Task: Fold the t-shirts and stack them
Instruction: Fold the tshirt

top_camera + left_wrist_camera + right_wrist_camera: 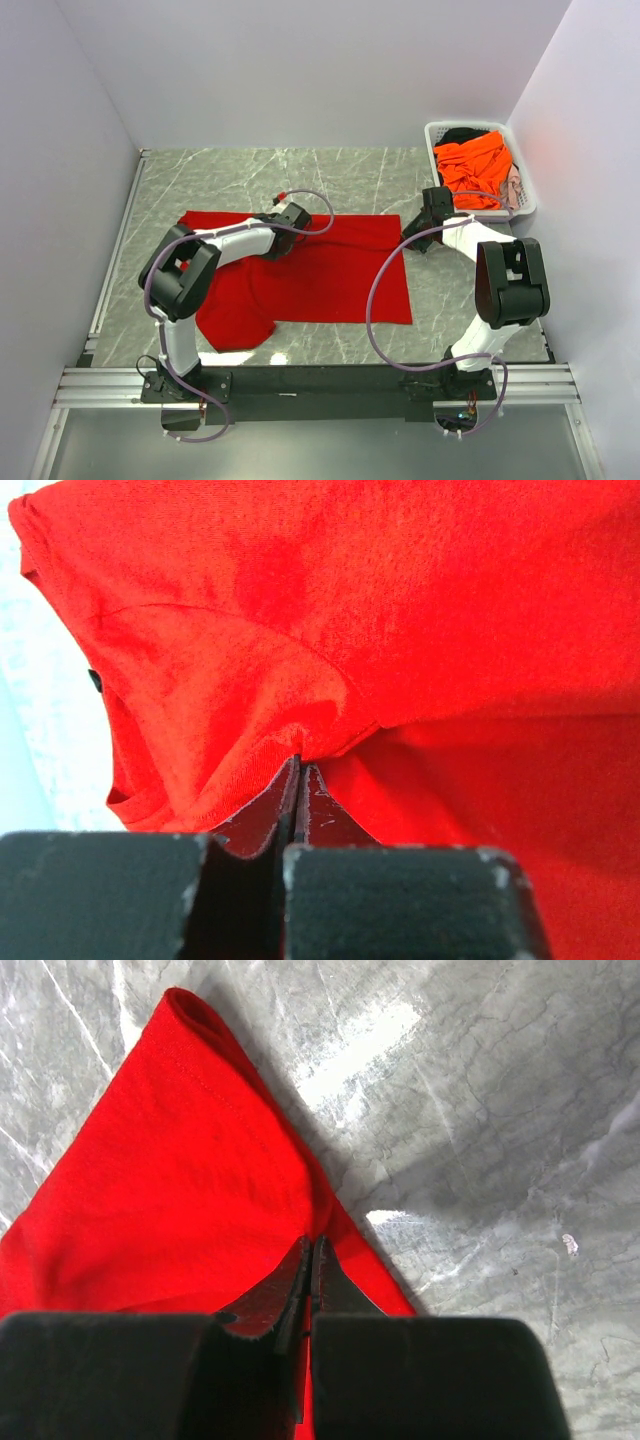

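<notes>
I hold the red t-shirt (330, 280) spread on the marble table (230, 175): left claw (298, 765) closed on a bunched fold, right claw (310, 1245) clamped on the cloth's edge. Beyond, far right, an orange t-shirt (478, 165) lies heaped in the white basket (465, 126).

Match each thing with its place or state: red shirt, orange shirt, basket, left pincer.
Things:
1. red shirt
2. orange shirt
3. basket
4. left pincer

Places or states:
a. lying in the basket
b. shut on red cloth
c. at the far right corner of the table
d. spread on the table

Pairs: 1-d, 2-a, 3-c, 4-b.
</notes>
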